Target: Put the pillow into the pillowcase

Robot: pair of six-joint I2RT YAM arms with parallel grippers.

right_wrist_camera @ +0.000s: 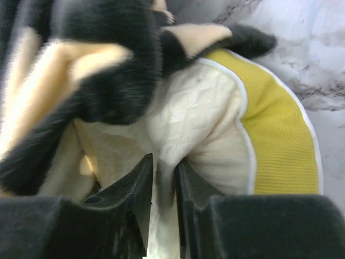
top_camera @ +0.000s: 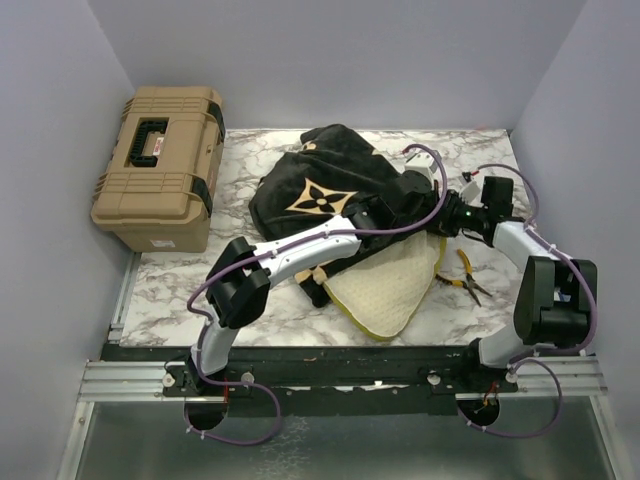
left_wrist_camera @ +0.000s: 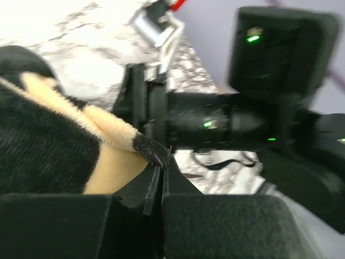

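The black pillowcase point(top_camera: 320, 190) with tan flower motifs lies mid-table. The cream quilted pillow point(top_camera: 385, 290), yellow-edged, sticks out of its near right side. My left gripper point(top_camera: 372, 213) reaches across the sack. In the left wrist view the left gripper point(left_wrist_camera: 161, 168) is shut, with a fuzzy black corner of the pillowcase point(left_wrist_camera: 150, 149) pinched at its tips. My right gripper point(top_camera: 432, 218) comes in from the right. Up close the right gripper point(right_wrist_camera: 163, 164) is opening around a fold of the pillow point(right_wrist_camera: 194, 118), beside its yellow band point(right_wrist_camera: 275, 135), with the pillowcase point(right_wrist_camera: 108, 81) bunched over it.
A tan toolbox point(top_camera: 160, 165) stands at the back left, at the edge of the marble table point(top_camera: 170, 290). Yellow-handled pliers point(top_camera: 468, 277) lie on the table right of the pillow. The right arm's wrist point(left_wrist_camera: 269, 81) sits close in front of the left gripper. Walls enclose three sides.
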